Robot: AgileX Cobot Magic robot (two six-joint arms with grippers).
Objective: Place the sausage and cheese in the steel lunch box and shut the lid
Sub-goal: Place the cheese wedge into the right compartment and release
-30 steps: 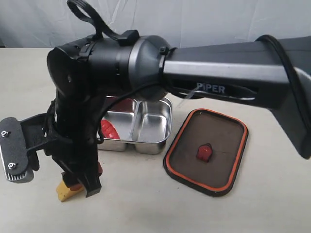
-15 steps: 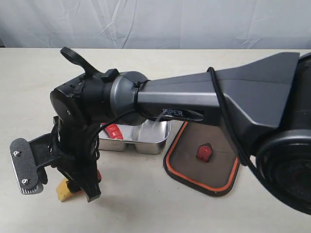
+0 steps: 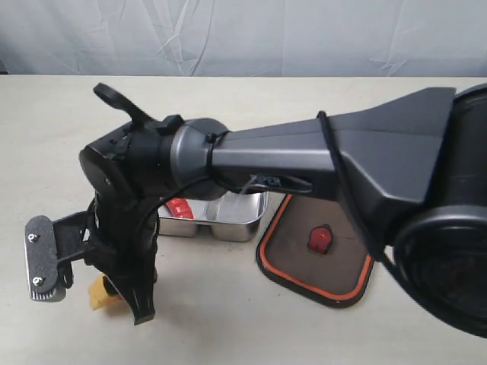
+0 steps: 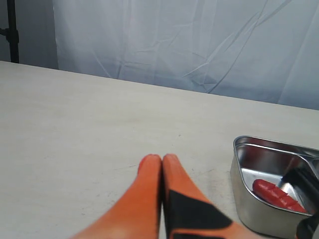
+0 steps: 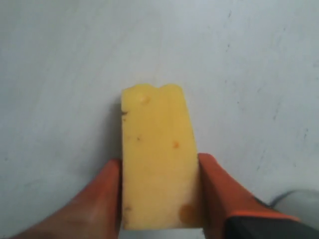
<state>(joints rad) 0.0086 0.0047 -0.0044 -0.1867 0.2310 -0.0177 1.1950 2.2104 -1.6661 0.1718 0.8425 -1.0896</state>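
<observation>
Cheese [image 5: 155,154]: light, stiff, smooth-faced wedge, probably slippery; right gripper [image 5: 159,162] closed across its two flat sides, best hold there.

Lab setup, white cloth backdrop [image 3: 243,38], beige tabletop [image 3: 228,327]

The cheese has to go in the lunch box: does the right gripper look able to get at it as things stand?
Very likely yes: the right gripper has its fingers against both sides of the cheese on the table, with nothing between them.
</observation>
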